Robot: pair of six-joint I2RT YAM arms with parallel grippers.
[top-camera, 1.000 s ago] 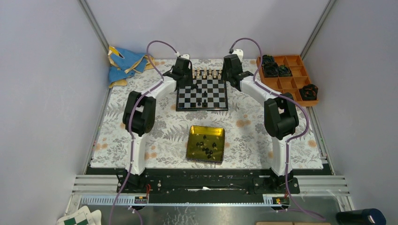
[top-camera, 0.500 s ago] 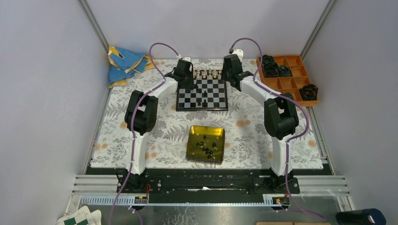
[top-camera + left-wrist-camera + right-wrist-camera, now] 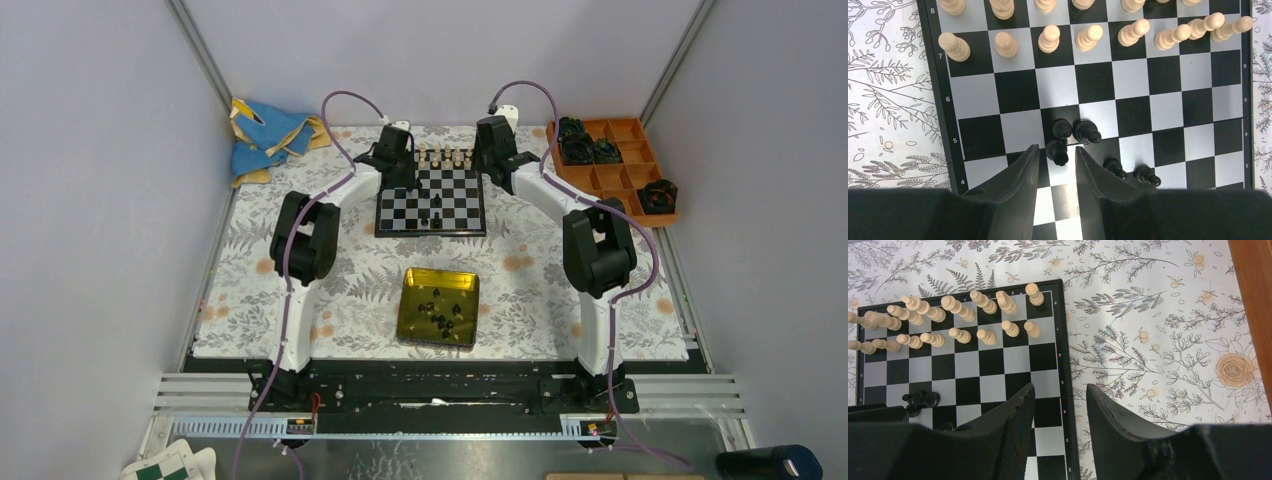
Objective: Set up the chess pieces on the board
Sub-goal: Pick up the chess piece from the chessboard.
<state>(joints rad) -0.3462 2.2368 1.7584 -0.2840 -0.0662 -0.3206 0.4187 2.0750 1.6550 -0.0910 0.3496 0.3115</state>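
grey-walled cell, floral cloth [image 3: 340, 270] over the table. item: board [image 3: 431, 200] at the far middle, cream pieces [image 3: 1048, 37] standing on ranks 7 and 8. item: black chess pieces [image 3: 1085, 131], seven i can count, five clustered mid-board and two near the board's near edge; more lie in the yellow tin [image 3: 402, 308] nearer me. left gripper [image 3: 1056, 148]: fingers apart, one black piece between the tips, contact unclear. right gripper [image 3: 1059, 387]: fingers apart, over the board's right edge.

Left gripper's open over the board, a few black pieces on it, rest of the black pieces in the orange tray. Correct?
Not the orange tray. The remaining black pieces lie in the yellow tin, as the top external view shows. The rest holds: left gripper open over the board, a few black pieces on it.
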